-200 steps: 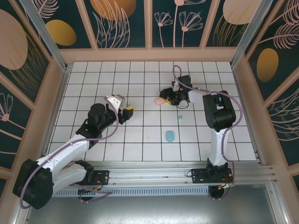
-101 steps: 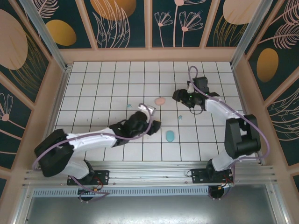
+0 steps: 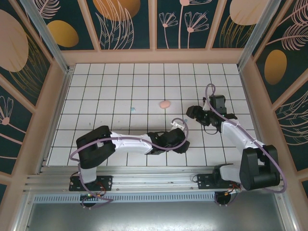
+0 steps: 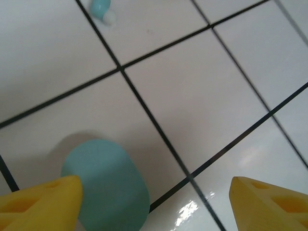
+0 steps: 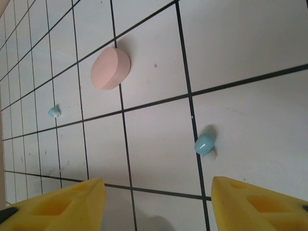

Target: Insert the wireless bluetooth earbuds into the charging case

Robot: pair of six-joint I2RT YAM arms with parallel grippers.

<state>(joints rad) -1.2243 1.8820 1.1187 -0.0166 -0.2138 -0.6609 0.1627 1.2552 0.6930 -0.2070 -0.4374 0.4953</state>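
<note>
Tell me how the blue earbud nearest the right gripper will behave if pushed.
The blue earbud looks rounded and glossy, so it probably rolls or skids on the smooth tiles. It is tiny beside the open right gripper, so likely light and easily flicked away.

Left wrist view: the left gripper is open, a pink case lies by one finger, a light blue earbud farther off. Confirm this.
One thing is wrong: the case by the finger of the open left gripper is teal, not pink, as the left wrist view shows. The light blue earbud does lie farther off.
</note>
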